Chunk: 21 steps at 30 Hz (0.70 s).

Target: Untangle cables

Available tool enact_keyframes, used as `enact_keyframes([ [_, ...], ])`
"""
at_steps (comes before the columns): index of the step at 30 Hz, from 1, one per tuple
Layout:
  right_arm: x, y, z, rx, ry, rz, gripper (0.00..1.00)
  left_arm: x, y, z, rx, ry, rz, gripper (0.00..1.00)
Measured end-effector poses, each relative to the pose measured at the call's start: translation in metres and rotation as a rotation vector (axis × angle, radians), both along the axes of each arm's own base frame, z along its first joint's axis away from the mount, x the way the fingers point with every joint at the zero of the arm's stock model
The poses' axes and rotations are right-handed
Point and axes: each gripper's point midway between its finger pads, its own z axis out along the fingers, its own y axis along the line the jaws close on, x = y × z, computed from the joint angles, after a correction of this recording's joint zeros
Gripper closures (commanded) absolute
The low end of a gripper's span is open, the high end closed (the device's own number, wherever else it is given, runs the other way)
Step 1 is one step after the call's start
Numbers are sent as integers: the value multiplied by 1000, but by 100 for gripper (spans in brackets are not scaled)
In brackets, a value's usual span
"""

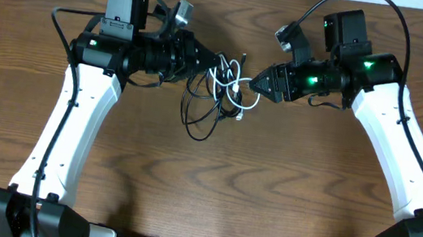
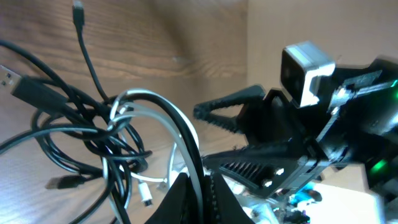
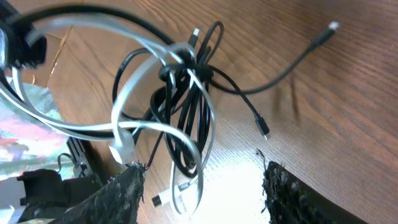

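The left jaws were fully shut on strands of the tangle [image 1: 220, 83], where the short white cord [image 3: 117, 102] and the longer thin black cord [image 3: 180, 124] both entered. The right jaws stood parted and empty just beside the knot, over the brown wooden desk [image 1: 203, 183]. Risk: pulling from the left alone would likely cinch the knot. Which strand was pinched stayed hidden, and the crossings were indistinct.

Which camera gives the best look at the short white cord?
The right wrist view: the short white cord shows close up, loops and plug clear. In the left wrist view the thin black cord covers part of it; overhead it is only a small squiggle.
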Motion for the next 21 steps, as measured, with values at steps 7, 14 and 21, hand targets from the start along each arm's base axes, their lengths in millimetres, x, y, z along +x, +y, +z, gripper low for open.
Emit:
enact_keyframes([
  [7, 6, -3, -7, -56, -1, -53, 42, 4, -1, 3, -53, 117, 80, 92],
  [14, 7, 3, -10, -94, -13, -79, 44, 4, -1, 4, -65, 153, 99, 92],
  [21, 7, 10, -29, -175, 30, -133, 71, 4, -1, 4, -66, 155, 100, 92],
])
